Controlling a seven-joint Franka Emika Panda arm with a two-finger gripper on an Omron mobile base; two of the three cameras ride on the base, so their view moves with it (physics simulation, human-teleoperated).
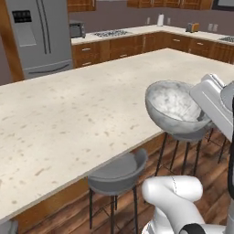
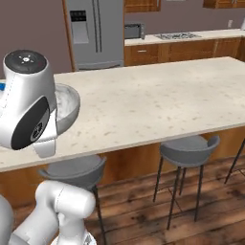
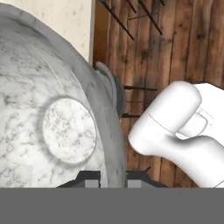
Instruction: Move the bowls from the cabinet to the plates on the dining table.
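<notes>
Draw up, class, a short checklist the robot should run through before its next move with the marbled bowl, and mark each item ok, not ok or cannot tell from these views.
1. End effector shut on the rim of the marbled bowl: ok, a finger sits on each side of the wall.
2. Bowl held clear of the dining table, at its near edge above the stools: ok.
3. Bowl level: not ok, it tilts in the left base view.
4. Blue plate located: cannot tell; a blue sliver shows behind the arm.
5. Table top free along the way: ok in the parts seen.
</notes>
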